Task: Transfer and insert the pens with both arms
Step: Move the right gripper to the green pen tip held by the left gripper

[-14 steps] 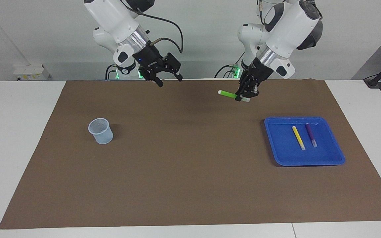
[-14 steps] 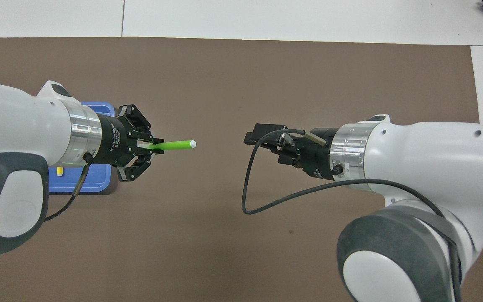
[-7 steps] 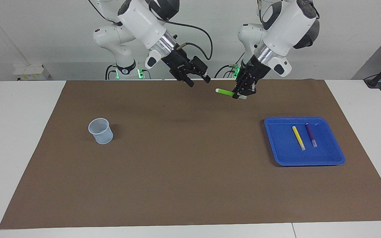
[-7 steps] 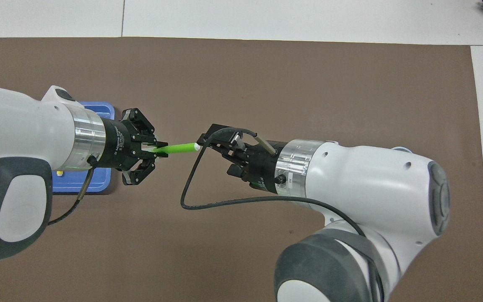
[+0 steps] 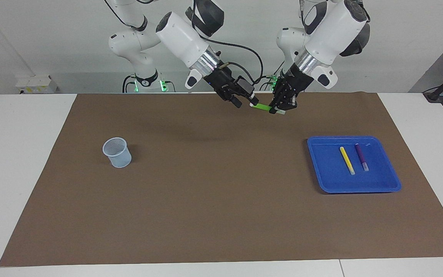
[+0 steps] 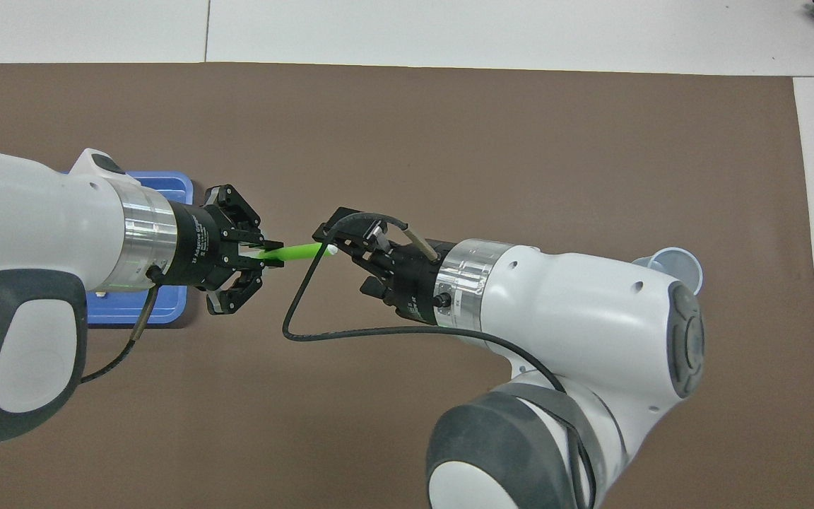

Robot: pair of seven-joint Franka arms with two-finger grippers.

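My left gripper (image 5: 279, 110) (image 6: 269, 253) is shut on one end of the green pen (image 5: 262, 107) (image 6: 299, 250) and holds it level in the air over the middle of the mat. The right gripper (image 5: 247, 102) (image 6: 340, 256) is open, and the pen's whitish cap end lies between its fingers. I cannot tell whether they touch it. The yellow pen (image 5: 347, 160) and the purple pen (image 5: 361, 157) lie side by side in the blue tray (image 5: 354, 186) (image 6: 163, 311).
A pale translucent cup (image 5: 117, 152) (image 6: 677, 266) stands upright on the brown mat (image 5: 214, 200) toward the right arm's end. The tray sits toward the left arm's end. A black cable (image 6: 322, 332) loops down from the right wrist.
The right arm has swung toward the left gripper, and its open fingers now stand around the green pen's cap end. The left gripper has barely moved.
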